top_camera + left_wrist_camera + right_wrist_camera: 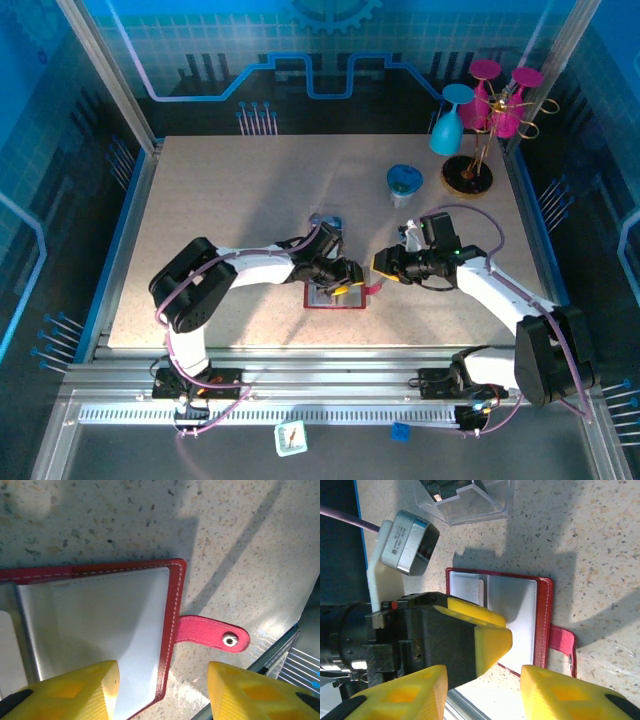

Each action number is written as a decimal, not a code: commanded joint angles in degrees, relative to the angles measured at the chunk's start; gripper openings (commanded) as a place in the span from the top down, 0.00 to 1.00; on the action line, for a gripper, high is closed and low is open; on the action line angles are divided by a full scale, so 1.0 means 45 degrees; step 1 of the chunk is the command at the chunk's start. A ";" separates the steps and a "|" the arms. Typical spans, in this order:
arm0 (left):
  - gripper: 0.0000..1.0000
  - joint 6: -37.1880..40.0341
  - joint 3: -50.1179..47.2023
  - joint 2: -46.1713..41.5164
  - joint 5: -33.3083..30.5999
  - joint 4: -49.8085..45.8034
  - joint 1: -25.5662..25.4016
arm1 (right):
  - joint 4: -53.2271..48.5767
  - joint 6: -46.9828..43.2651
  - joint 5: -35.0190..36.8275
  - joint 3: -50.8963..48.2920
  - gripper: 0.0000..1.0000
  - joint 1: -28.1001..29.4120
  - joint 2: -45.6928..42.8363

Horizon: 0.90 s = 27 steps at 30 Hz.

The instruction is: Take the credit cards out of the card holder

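A: Card holder (pixel 335 297)?
B: Open flat, near edge of table (pixel 230 190). Left wrist view: snap tab (pixel 210 632). Right wrist view: clear box (pixel 470 500).
A: Claws?
B: Left gripper (pixel 340 283) bent over it, right gripper (pixel 383 265) beside; both apart, empty.

I have the card holder (pixel 515 610) lying open and flat on the counter (pixel 250 180), close to the near edge and about midway along it. Its closing tab (pixel 207 632) sticks out flat from the side toward the right edge. My left tool (pixel 162 690) hangs over that same side, one finger above the inner pocket, the other past the holder's border, beside the tab. My right tool (pixel 485 692) is just right of the tab, apart from it. Behind the holder, toward the counter's middle, stands a box (pixel 470 500). Farther back and right is a round container (pixel 404 184), and a rack (pixel 468 175) stands in the far right corner.
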 commanded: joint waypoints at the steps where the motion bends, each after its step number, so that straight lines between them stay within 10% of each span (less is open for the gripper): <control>1: 0.49 0.0361 -0.0064 -0.0782 -0.0134 -0.0297 0.0150 | 0.0305 0.0253 -0.0327 0.0023 0.57 0.0310 0.0281; 27: 0.54 0.0465 -0.3309 -0.3660 -0.0490 -0.0368 0.1720 | 0.1854 0.1121 0.0211 0.1464 0.58 0.2862 0.3674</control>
